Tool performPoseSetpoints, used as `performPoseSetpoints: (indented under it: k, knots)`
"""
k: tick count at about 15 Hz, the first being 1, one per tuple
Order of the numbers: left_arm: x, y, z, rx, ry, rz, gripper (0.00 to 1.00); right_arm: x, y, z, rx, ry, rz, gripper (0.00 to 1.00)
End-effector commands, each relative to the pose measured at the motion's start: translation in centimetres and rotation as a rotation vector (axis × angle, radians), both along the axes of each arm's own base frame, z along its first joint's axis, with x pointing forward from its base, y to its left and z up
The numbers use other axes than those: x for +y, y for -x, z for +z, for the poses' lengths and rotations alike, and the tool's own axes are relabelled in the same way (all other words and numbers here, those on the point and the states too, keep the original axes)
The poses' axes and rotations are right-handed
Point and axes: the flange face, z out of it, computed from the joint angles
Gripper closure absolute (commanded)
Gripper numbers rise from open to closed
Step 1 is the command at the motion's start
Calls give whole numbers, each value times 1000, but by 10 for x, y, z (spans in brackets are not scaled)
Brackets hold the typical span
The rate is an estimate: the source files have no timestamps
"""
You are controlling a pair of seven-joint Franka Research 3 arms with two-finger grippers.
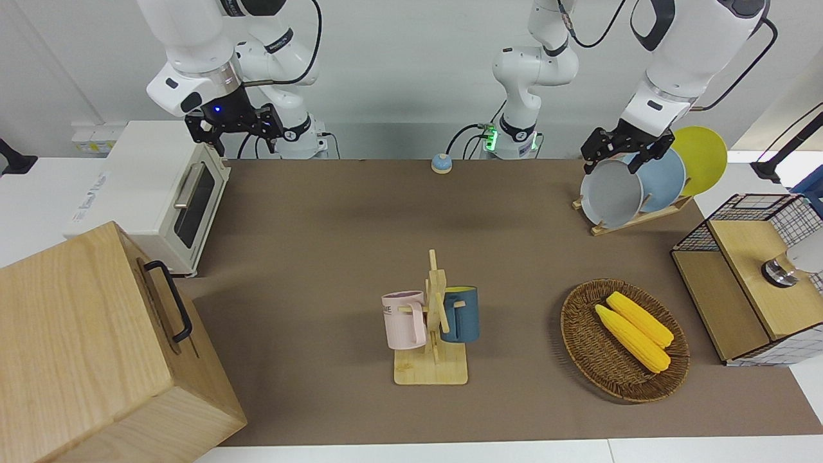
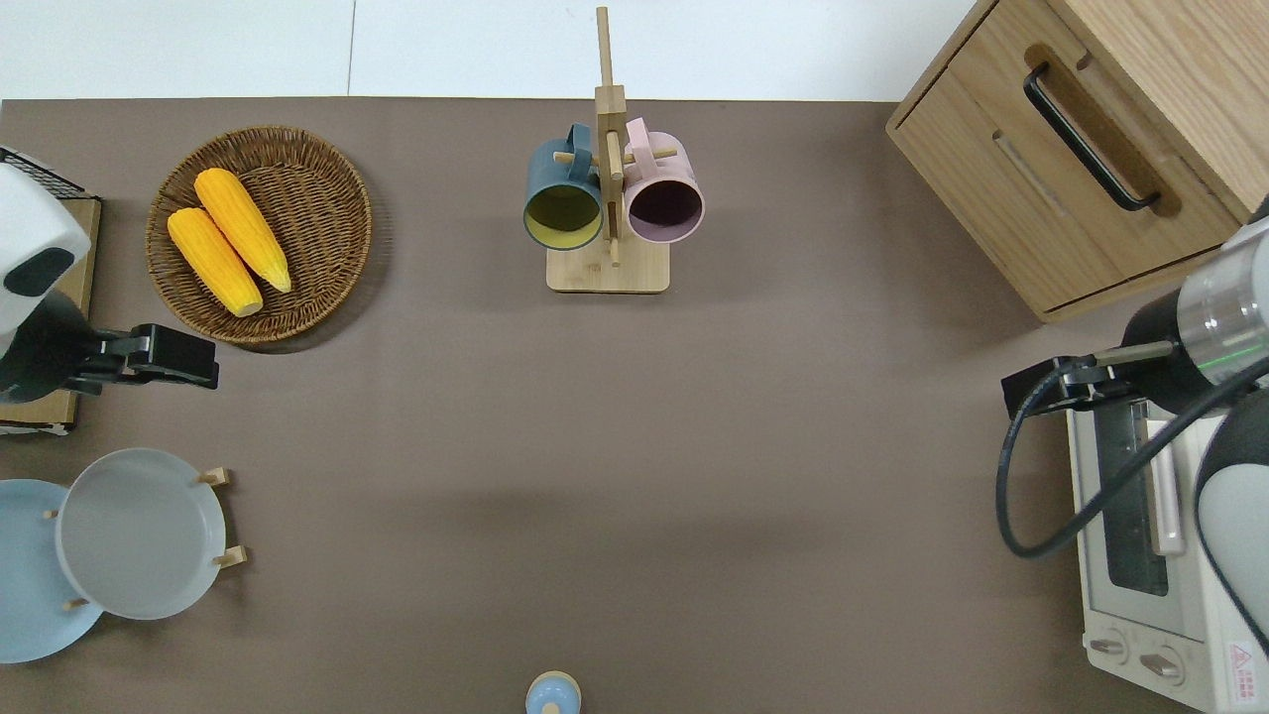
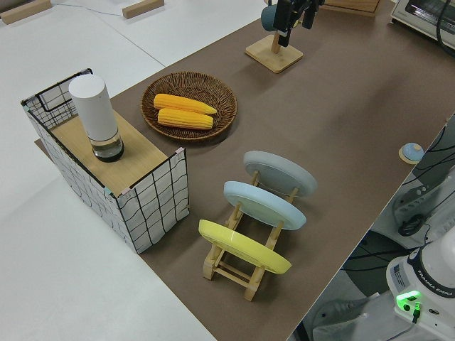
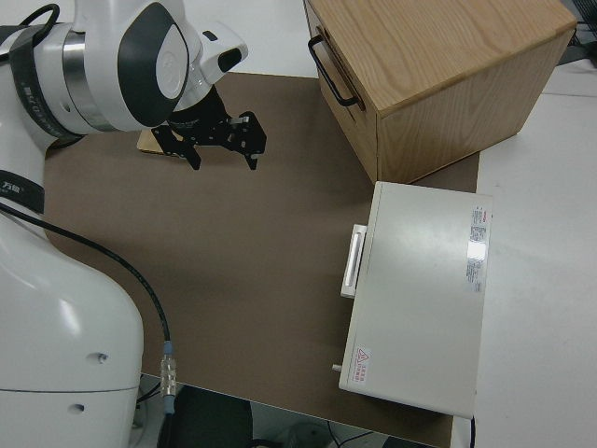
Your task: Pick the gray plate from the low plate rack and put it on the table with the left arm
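The gray plate (image 1: 611, 193) stands on edge in the slot of the low plate rack (image 1: 633, 220) farthest from the robots, at the left arm's end of the table (image 1: 321, 244). It also shows in the overhead view (image 2: 139, 531) and in the left side view (image 3: 279, 172). My left gripper (image 1: 614, 162) is open and empty, up in the air. The overhead view (image 2: 203, 362) shows it over the bare table between the wicker basket and the rack. My right gripper (image 1: 235, 128) is open and parked.
A light-blue plate (image 1: 665, 180) and a yellow plate (image 1: 701, 157) fill the other rack slots. A wicker basket (image 1: 578, 321) holds two corn cobs. A mug stand (image 1: 434, 321), a wire crate (image 1: 746, 283), a toaster oven (image 1: 186, 206), a wooden cabinet (image 1: 96, 347) and a small bell (image 1: 441, 163) also stand on the table.
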Motion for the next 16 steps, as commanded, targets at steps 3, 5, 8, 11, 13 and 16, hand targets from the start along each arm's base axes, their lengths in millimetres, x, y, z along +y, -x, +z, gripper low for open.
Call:
performPoseSetpoints:
  k: [3,5,8,11,13,16]
  knots:
    - [6,8,13,-9,-5,7,7,-2,2,4,0,8,-14,17]
    - [7,8,11,-2,-46,0,7,-2,2,3,2,8,-14,17]
    - [4,10,12,-2,-52,-6,7,-2,2,4,0,7,-14,17]
    - [16,14,9,23,-120,4,7,-2,2,4,0,7,-14,17]
    - [27,24,3,49,-219,-3,7,-3,2,4,0,8,-16,17]
    - [54,39,-7,82,-323,12,7,-2,2,4,0,8,-14,17]
